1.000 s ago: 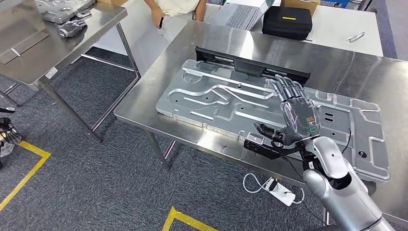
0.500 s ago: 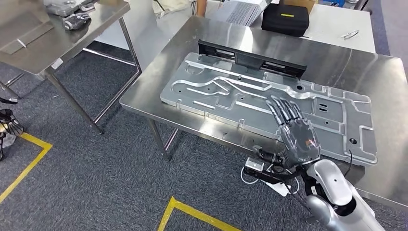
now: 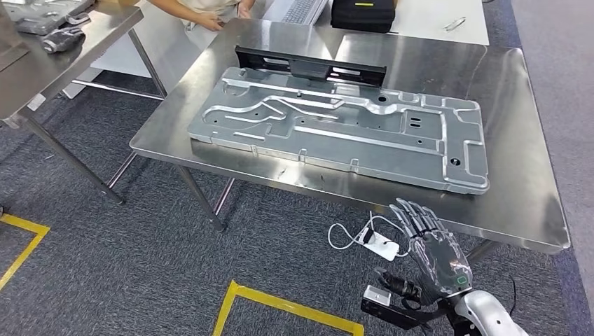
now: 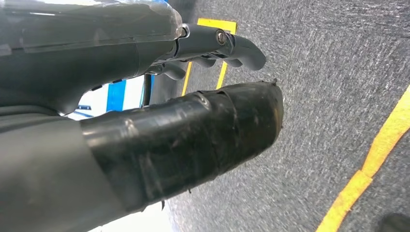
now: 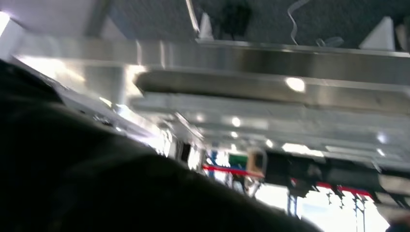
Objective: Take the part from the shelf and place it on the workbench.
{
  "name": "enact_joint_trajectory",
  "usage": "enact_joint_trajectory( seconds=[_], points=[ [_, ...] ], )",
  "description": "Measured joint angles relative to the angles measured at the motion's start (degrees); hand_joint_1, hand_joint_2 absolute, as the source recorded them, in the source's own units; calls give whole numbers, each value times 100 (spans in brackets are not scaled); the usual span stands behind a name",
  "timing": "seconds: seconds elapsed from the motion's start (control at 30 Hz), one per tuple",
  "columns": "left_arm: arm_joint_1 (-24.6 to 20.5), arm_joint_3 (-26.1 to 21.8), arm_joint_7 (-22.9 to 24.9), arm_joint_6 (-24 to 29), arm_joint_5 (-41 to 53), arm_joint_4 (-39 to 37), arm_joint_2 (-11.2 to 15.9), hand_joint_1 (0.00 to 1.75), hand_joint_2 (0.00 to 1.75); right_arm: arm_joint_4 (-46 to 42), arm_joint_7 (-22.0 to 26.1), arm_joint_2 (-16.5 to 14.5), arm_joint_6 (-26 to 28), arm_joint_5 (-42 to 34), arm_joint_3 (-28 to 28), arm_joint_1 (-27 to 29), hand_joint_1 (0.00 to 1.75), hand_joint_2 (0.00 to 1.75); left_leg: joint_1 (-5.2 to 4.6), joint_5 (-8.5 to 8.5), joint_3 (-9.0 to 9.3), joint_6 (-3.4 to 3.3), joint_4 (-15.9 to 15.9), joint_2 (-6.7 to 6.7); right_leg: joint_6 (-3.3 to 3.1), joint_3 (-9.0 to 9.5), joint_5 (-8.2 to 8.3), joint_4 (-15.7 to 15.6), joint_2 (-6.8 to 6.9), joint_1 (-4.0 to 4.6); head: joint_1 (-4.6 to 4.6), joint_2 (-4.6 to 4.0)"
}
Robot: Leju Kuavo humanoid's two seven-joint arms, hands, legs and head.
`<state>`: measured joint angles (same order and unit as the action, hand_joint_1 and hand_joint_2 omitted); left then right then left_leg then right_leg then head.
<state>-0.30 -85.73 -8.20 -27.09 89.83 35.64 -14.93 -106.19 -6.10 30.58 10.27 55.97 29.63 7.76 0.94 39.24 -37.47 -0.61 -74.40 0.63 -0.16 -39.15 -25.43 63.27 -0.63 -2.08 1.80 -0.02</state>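
Head view: the right hand (image 3: 436, 255) hangs below the workbench (image 3: 532, 210) edge, fingers (image 3: 419, 218) spread, holding nothing.

Grey carpet (image 3: 140, 266) with yellow tape lines (image 3: 280, 308) covers the floor. A steel workbench (image 3: 518, 203) stands just beyond the hand, a second steel table (image 3: 42, 77) well apart.

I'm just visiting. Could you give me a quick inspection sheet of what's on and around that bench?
Surface: steel workbench, shiny.
Job's things: metal plate lies flat on it, black bar along its far edge.
Clutter: nothing seen on the bench.
Hands: right hand open, below the near edge; left hand holds nothing, over the floor.
Cables: white cable and power strip on the floor.
Surroundings: grey carpet, yellow tape, second table, person behind.
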Motion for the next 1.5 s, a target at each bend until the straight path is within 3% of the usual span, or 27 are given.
enact_joint_trajectory(
  seconds=[0.03, 0.1, 0.2, 0.27, 0.33, 0.37, 0.43, 0.5, 0.53, 0.6, 0.63, 0.67, 0.7, 0.77, 0.8, 0.87, 0.9, 0.97, 1.0, 1.03, 1.1, 1.17, 1.23, 1.27, 1.33, 1.4, 1.5],
  points=[
    [-2, 1, 1, -7, 0, 8, -1, 0, 0, -13, -61, 0, -27, -73, -5, 74, 0, 0, -15, 32, 48, -42, -145, -12, -9, -81, 71, -1, -56, 28, -1, 0],
    [-9, 2, -8, -22, 0, 33, -6, 0, 0, -19, -261, 0, -77, -286, -15, 238, 0, 0, -72, -212, 410, -190, 110, -54, -22, -245, 221, -12, -181, 91, 0, 0],
    [-41, 3, -105, 20, -2, 55, -9, 0, 0, -16, -660, 11, -60, -684, -24, 485, 0, 0, -227, -387, 1333, -518, 1353, -380, -6, -379, 493, -112, -351, 146, -2, 0],
    [-69, 3, -153, 98, -8, 45, -14, 0, 0, -12, -776, 40, -28, -823, -31, 605, 0, 0, -291, -407, 1565, -562, 1815, -454, 54, -349, 719, -298, -449, 128, -4, 0],
    [-92, 3, -164, 155, -11, 24, -31, 0, 0, -9, -808, 72, -1, -875, -35, 700, 0, 0, -272, -651, 1470, -519, 1955, -328, 116, -342, 899, -506, -512, 126, -5, 0],
    [-100, 3, -165, 169, -9, 14, -32, 0, 0, -7, -818, 88, 10, -889, -37, 735, 0, 0, -254, -777, 1400, -521, 2030, -254, 134, -371, 793, -507, -446, 144, -10, 0],
    [-94, 3, -167, 185, -2, -9, -36, 0, 0, 0, -827, 121, 22, -901, -45, 774, 0, 0, -222, -1005, 1214, -514, 2107, -67, 168, -456, 138, -127, -183, 149, -25, 0],
    [-71, 3, -168, 216, 0, -44, -42, 0, 0, 10, -913, 136, -10, -928, -53, 781, 0, 0, -217, -1173, 977, -508, 2083, 128, 245, -485, -460, 635, -12, 108, -31, 0],
    [-66, 3, -167, 258, 0, -71, -44, 0, 0, 22, -1002, 136, -35, -999, -58, 798, 0, 0, -213, -1244, 848, -493, 2042, 226, 293, -461, -495, 986, 21, 75, -30, 0],
    [-73, 4, -161, 368, 0, -136, -41, 0, 0, 72, -1207, 136, -62, -1284, -90, 866, 0, 0, -192, -1361, 558, -448, 1905, 397, 391, -241, -152, 1288, 66, 5, -28, 0],
    [-80, 4, -155, 419, 0, -166, -37, 0, 0, 130, -1289, 136, -47, -1500, -120, 910, 0, 0, -182, -1402, 411, -418, 1804, 465, 437, 23, -14, 1146, 129, -28, -28, 0],
    [-88, 6, -147, 453, 0, -187, -30, 0, 0, 230, -1336, 136, -19, -1743, -159, 944, 0, 0, -178, -1427, 275, -383, 1692, 523, 470, 405, -52, 790, 239, -47, -28, 0],
    [-93, 8, -136, 475, 0, -208, -23, 0, 0, 403, -1343, 131, 10, -2040, -213, 966, 0, 0, -176, -1448, 178, -343, 1584, 573, 461, 806, -249, 306, 345, -40, -26, 0],
    [-99, 11, -115, 500, 0, -242, -7, 0, 0, 1098, -1146, 72, 27, -2777, -393, 946, 0, 0, -168, -1509, 95, -257, 1463, 676, 357, 1294, -664, -415, 469, 15, -21, 0],
    [-96, 13, -107, 513, 0, -266, 0, 0, 0, 1650, -901, -2, -14, -3174, -514, 896, 0, 0, -153, -1562, 90, -214, 1452, 730, 273, 1318, -715, -549, 442, 42, -20, 0],
    [-82, 16, -108, 591, 0, -332, 45, 0, 0, 3083, -166, -246, -234, -3870, -761, 658, 0, 0, -101, -1495, 50, -106, 1405, 605, 145, 1194, -580, -559, 370, 42, -25, 0],
    [-65, 20, -119, 652, 0, -392, 75, 0, 0, 3904, 233, -405, -429, -4172, -886, 488, 0, 0, -86, -1288, 11, -57, 1291, 432, 94, 1104, -490, -567, 331, 31, -26, 0],
    [-24, 40, -152, 797, 0, -540, 152, 0, 0, 5418, 767, -750, -928, -4715, -1161, 156, 0, 0, -73, -632, -78, 2, 800, 74, 37, 892, -309, -564, 235, 26, -23, 0],
    [-7, 59, -171, 871, 0, -622, 193, 0, 0, 6057, 825, -932, -1181, -4966, -1313, 37, 0, 0, -73, -378, -102, 3, 470, 5, 31, 774, -221, -553, 180, 31, -22, 0],
    [2, 80, -190, 950, -3, -705, 245, 0, 0, 6590, 769, -1121, -1379, -5194, -1469, -50, 0, 0, -73, -283, -92, -5, 180, -16, 31, 658, -135, -533, 126, 37, -21, 0],
    [0, 107, -218, 1089, -30, -876, 341, 0, 0, 7464, 568, -1529, -1508, -5600, -1776, -170, 0, 0, -77, -517, 110, -43, -16, -33, 39, 408, 25, -467, 14, 46, -20, 0],
    [-11, 112, -232, 1158, -76, -999, 424, 0, 0, 8090, 500, -1980, -1357, -5946, -2107, -285, 0, 0, -88, -782, 681, -122, 527, -188, 51, 181, 181, -407, -125, 48, -20, 0],
    [-16, 108, -228, 1170, -107, -1056, 475, 0, 0, 8520, 505, -2410, -1142, -6191, -2426, -420, 0, 0, -115, -647, 1388, -209, 1487, -421, 83, 37, 355, -391, -297, 62, -23, 0],
    [-26, 105, -220, 1170, -121, -1074, 490, 0, 0, 8682, 507, -2588, -1045, -6264, -2553, -475, 0, 0, -129, -546, 1596, -236, 1818, -483, 111, 0, 453, -415, -376, 63, -21, 0],
    [-51, 93, -195, 1169, -142, -1108, 498, 0, 0, 8957, 529, -2853, -901, -6333, -2751, -534, 0, 0, -124, -573, 1636, -261, 2036, -386, 189, -47, 654, -513, -506, 55, -21, 0],
    [-78, 79, -175, 1162, -147, -1136, 499, 0, 0, 9168, 586, -3019, -837, -6304, -2910, -579, 0, 0, -109, -771, 1499, -325, 2081, -223, 218, -119, 471, -448, -408, 64, -27, 0],
    [-52, 49, -168, 1154, -128, -1155, 499, 0, 0, 9308, 698, -3140, -902, -6078, -2985, -659, 0, 0, -132, -1031, 1190, -389, 2066, 54, 220, -280, -518, 483, -59, 75, -44, 0]
  ],
)
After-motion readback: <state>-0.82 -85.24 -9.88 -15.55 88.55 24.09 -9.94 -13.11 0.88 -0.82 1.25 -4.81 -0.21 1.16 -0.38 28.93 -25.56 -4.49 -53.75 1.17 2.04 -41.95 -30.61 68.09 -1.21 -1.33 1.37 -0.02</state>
